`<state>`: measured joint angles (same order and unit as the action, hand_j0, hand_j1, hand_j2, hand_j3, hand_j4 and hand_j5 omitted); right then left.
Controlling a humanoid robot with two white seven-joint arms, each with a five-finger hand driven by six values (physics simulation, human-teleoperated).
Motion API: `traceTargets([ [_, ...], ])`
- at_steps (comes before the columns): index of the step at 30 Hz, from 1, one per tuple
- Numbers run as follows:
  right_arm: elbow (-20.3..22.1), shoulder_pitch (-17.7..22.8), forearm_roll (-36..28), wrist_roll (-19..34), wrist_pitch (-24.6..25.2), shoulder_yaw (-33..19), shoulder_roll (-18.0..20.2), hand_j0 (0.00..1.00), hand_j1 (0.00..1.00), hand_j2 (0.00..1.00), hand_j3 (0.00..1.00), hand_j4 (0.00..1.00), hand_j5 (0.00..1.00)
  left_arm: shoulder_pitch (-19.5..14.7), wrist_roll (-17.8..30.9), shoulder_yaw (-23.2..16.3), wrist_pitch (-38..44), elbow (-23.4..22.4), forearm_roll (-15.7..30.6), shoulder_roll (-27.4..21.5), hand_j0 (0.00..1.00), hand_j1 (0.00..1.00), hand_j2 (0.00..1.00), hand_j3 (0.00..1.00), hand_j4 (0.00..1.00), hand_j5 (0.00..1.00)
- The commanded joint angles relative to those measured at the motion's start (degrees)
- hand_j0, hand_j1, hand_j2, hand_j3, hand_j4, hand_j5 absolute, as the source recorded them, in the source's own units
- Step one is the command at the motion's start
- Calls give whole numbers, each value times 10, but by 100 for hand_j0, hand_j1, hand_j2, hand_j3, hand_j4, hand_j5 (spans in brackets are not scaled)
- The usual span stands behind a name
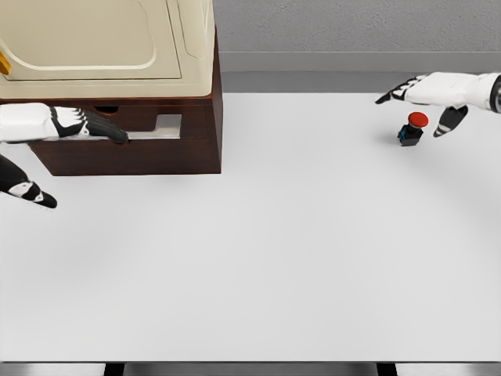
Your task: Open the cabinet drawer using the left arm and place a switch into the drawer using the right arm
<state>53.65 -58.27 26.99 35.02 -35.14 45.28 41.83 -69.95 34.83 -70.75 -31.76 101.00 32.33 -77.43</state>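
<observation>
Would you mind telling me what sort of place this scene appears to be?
Probably a simulated test workbench, not a real room: a plain white table, a brown cabinet with its drawer, and a red-capped switch before a flat grey wall.

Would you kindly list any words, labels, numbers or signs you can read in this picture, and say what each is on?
None can be read.
Cabinet: plain brown wood, no label.
Cream appliance on top: no readable marking.
Switch: red cap on a dark base, too small to show any text.
Table: bare white.
</observation>
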Motion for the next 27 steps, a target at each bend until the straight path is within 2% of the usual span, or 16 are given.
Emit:
traceTargets([
  [1,-21,0,3,0,1,3,-4,100,100,100,100,100,100,-4,2,-13,69,0,21,39,100,100,100,100,100,100],
  [3,-25,-1,9,0,1,6,-5,100,100,100,100,100,100,-17,2,-17,95,0,22,51,100,100,100,100,100,100],
  [4,-26,-1,12,0,1,6,-6,100,100,100,100,100,100,-37,2,-18,114,0,22,69,100,100,100,100,100,100],
  [5,-32,-2,12,0,1,6,-9,100,100,100,100,100,100,-48,2,-18,158,0,20,78,100,100,100,100,100,100],
  [7,-48,-9,20,0,1,5,-17,100,100,100,100,100,100,-53,2,-18,184,-3,19,76,100,100,100,100,100,100],
  [9,-62,-12,23,0,1,6,-25,100,100,100,100,100,100,-66,2,-18,302,-2,17,78,100,100,100,100,100,100],
  [15,-69,-13,29,0,1,6,-26,100,100,100,100,100,100,-66,2,-26,325,0,16,73,100,100,100,100,100,100],
  [17,-84,-16,34,0,1,6,-33,100,100,100,100,100,100,-64,2,-33,338,-2,9,75,100,100,100,100,100,100],
  [20,-114,-27,59,0,1,6,-55,100,100,100,100,100,100,-63,2,-47,345,-5,-34,79,100,100,100,100,100,100],
  [27,-140,-33,77,0,1,6,-59,100,100,100,100,100,100,-62,2,-56,360,-5,-35,86,100,100,100,100,100,100],
])
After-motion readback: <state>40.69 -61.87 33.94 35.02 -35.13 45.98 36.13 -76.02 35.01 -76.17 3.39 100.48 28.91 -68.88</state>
